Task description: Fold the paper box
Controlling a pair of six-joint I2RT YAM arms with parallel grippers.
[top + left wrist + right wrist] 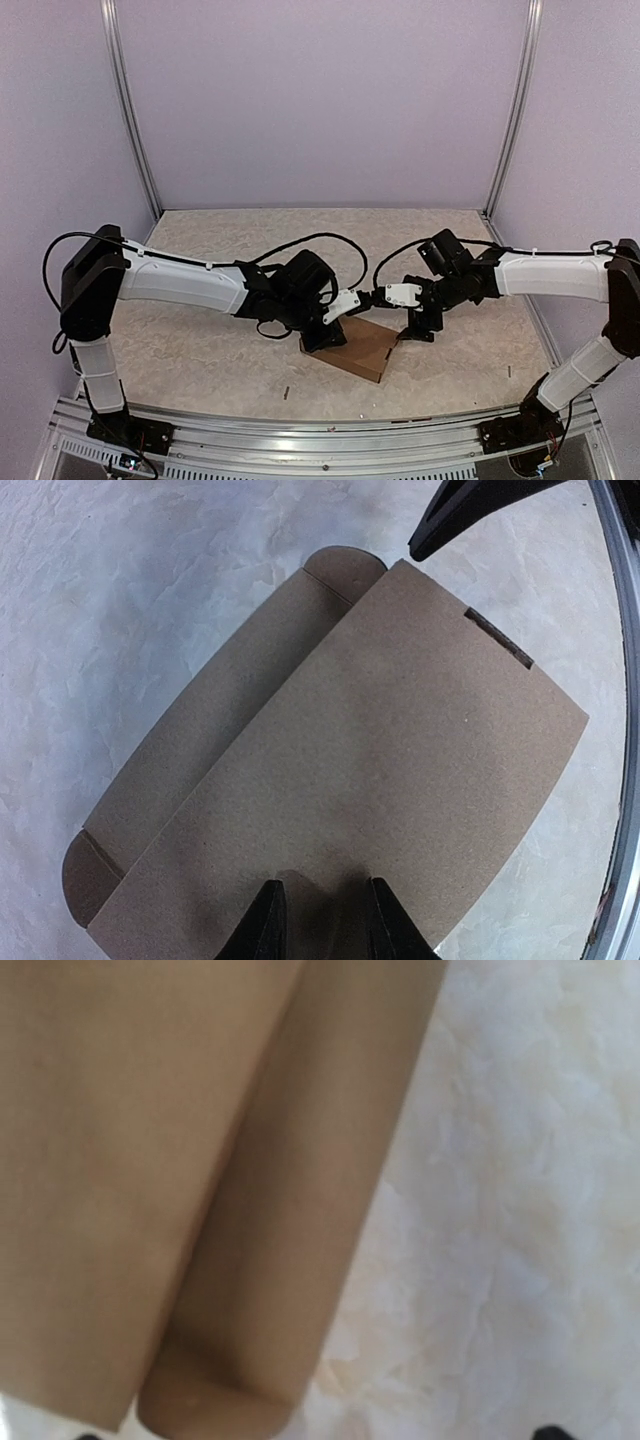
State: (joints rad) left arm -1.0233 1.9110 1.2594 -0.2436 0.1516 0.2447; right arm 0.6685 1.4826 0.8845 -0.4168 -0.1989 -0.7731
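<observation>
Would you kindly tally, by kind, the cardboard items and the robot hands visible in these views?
box: 1
hands: 2 (left hand, right hand)
Total: 3

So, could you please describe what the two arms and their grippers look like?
Both arms, left arm and right arm, have smooth white shells between bulky black joints, with black cables looping loose near the wrists. The left gripper and right gripper have slim black tapered fingers behind a white housing.
</observation>
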